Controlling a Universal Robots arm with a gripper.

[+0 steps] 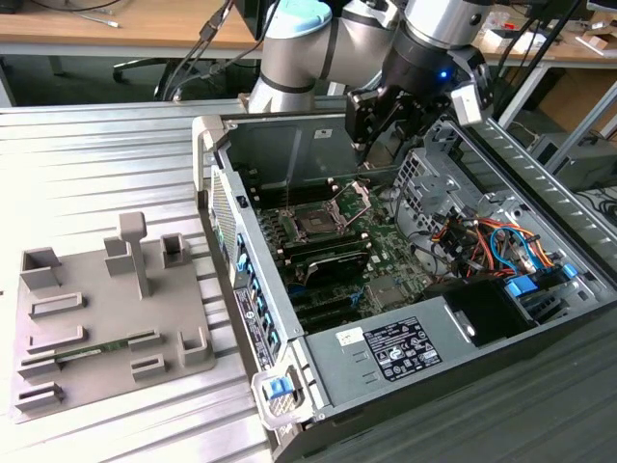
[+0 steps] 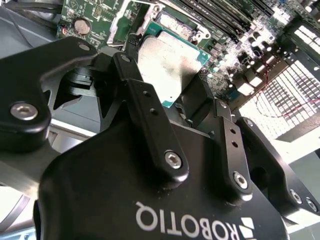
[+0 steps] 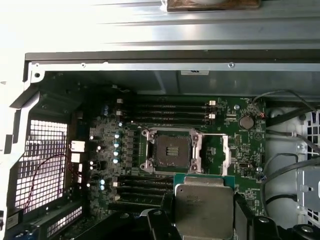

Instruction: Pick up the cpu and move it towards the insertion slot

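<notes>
One cpu [image 3: 204, 206] btwn gripper [image 2: 167, 100] fingers

- The arm [image 1: 318, 48] has silver-grey tubular segments with a pale blue joint cap.
- Its wrist is black, with a small blue light.
- The gripper [image 2: 170, 107] is matte black, with silver screw heads along its finger links and white lettering on the body.

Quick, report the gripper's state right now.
Gripper: shut on the cpu, held above the open computer case, the insertion slot below it in the first wrist view.
</notes>
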